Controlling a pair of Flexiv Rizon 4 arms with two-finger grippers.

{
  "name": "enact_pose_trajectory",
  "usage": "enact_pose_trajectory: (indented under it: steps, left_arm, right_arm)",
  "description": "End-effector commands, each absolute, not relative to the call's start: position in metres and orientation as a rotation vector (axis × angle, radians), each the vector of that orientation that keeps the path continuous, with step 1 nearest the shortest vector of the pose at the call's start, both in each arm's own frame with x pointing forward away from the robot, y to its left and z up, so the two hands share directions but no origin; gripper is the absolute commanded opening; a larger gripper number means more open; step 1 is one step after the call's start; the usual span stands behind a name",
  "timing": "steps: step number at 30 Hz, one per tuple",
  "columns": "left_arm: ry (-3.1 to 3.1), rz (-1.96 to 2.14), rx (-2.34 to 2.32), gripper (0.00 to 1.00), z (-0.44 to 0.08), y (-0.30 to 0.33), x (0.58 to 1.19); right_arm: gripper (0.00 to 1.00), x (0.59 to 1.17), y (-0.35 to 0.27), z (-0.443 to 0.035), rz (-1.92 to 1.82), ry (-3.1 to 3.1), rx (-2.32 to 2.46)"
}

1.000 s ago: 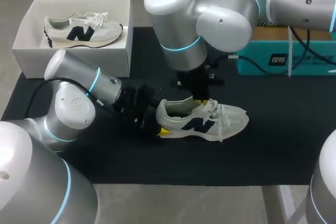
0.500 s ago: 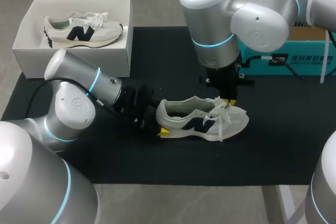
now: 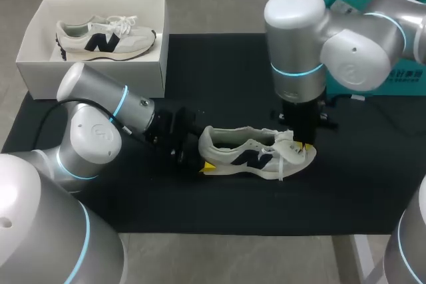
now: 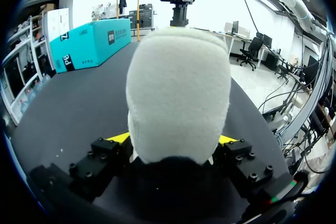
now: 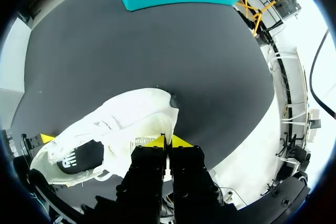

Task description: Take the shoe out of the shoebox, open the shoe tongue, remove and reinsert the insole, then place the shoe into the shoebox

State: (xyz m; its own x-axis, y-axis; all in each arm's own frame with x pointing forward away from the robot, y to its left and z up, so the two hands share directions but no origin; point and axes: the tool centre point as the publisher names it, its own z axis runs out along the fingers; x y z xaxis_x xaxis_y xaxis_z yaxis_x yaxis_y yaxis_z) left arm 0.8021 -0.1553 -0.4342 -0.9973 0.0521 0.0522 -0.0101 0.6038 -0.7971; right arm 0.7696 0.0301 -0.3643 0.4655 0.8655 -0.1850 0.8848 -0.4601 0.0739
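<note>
"Head view: the right gripper (image 3: 303, 145) has been carried from above the collar out toward 3 o'clock, and is now set over the laces near the toe of the shoe (image 3: 256, 156). Is anything being held?"

"It's settled by the right wrist view: the tongue (image 5: 137, 139) is pinched between the two yellow tips, which are pressed nearly together. So the tongue has been drawn forward, and the shoe's opening, already mostly in view a second ago, is laid bare."

"And the heel end, at 9 o'clock?"

"Unmoved. The left gripper (image 3: 202, 157) is clamped on the heel, with a yellow tip seen on either side in the left wrist view. The shoe is kept flat on the black mat (image 3: 346, 191), well apart from the shoebox (image 3: 93, 79) at 10 o'clock, where a second shoe (image 3: 103, 36) is lying."

"What's meant for the task?"

"The tongue step is judged nearly done. The insole is reckoned next, and it can be made out inside the shoe."
</note>
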Motion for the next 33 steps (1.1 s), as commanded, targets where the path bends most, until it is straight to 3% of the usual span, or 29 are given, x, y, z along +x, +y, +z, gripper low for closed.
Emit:
enact_pose_trajectory:
  steps: [1,3,4,5,7,21,33]
  left_arm:
    - [-2.750,1.365,-0.036,0.00,-0.438,-0.156,0.802]
    - [-2.750,1.365,-0.036,0.00,-0.438,-0.156,0.802]
    - [-2.750,1.365,-0.036,0.00,-0.438,-0.156,0.802]
    - [-2.750,1.365,-0.036,0.00,-0.438,-0.156,0.802]
    - [-2.750,1.365,-0.036,0.00,-0.438,-0.156,0.802]
    - [-2.750,1.365,-0.036,0.00,-0.438,-0.156,0.802]
    - [-2.750,1.365,-0.036,0.00,-0.438,-0.156,0.802]
  right_arm:
    - [0.28,0.767,0.029,-0.373,-0.160,1.527,2.560]
    - [0.47,0.768,0.030,-0.372,-0.155,1.526,2.558]
    - [0.74,0.768,0.031,-0.371,-0.145,1.522,2.555]
    - [0.88,0.768,0.032,-0.368,-0.140,1.521,2.553]
    - [1.00,0.768,0.032,-0.363,-0.128,1.514,2.545]
    - [1.00,0.778,0.076,-0.276,0.522,1.789,2.270]
    - [1.00,0.791,0.132,-0.261,0.370,2.362,1.904]
